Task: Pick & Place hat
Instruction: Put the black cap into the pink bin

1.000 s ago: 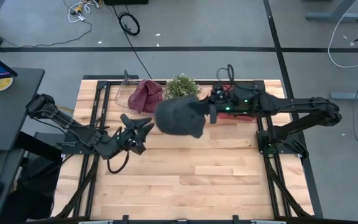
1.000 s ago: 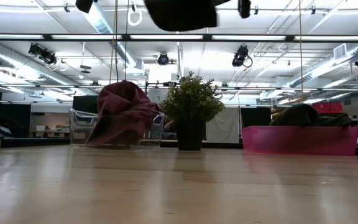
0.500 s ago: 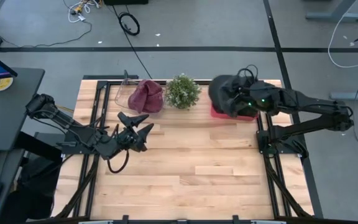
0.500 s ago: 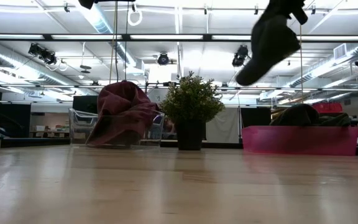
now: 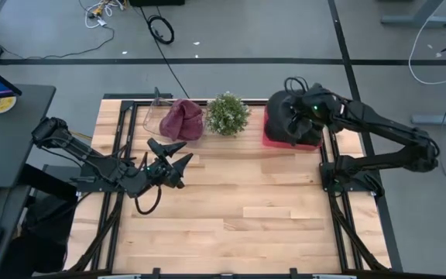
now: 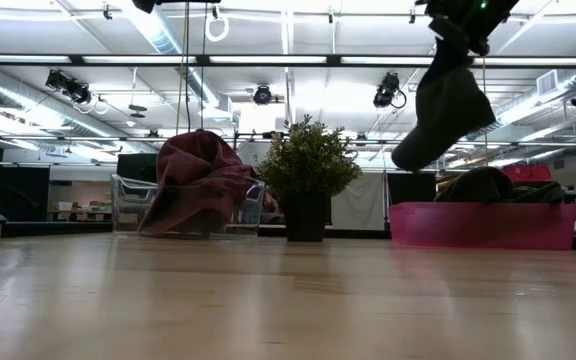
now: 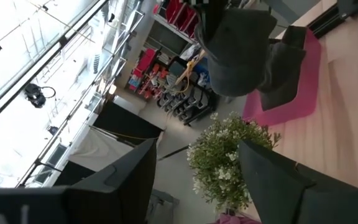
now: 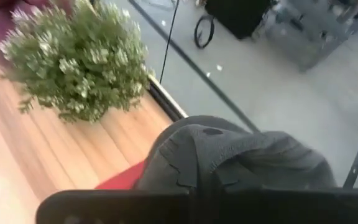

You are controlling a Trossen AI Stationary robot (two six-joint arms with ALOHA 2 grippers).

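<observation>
Hat (image 6: 446,115): dark grey, soft fabric, hanging in the air from the right gripper (image 5: 310,108), above the pink bin (image 6: 482,225) at the far right of the bench (image 5: 231,209). In the low view it dangles clear of the bin's rim, its lower edge apart from what lies inside. In the right wrist view its crumpled crown fills the space just ahead of the jaws, which are pinching the fabric.

Pink bin: shallow, translucent pink walls, on the bench's back edge; a second dark hat (image 6: 488,185) rests inside it, showing above the rim.

Potted plant (image 5: 228,114): small, green and bushy, in a dark pot, upright at the middle of the back edge, between the pink bin and the clear bin (image 6: 128,205).

Clear bin: transparent walls, at the back left of the bench, holding a maroon hat (image 5: 181,119) that mounds above its rim.

Left gripper (image 5: 178,161): high over the left part of the bench, well apart from the bins, pointing toward the plant; jaws spread, holding nothing.

Right arm (image 5: 385,132): reaches from the bench's right side in toward the pink bin.

Bench: light wooden boards on a black frame.
</observation>
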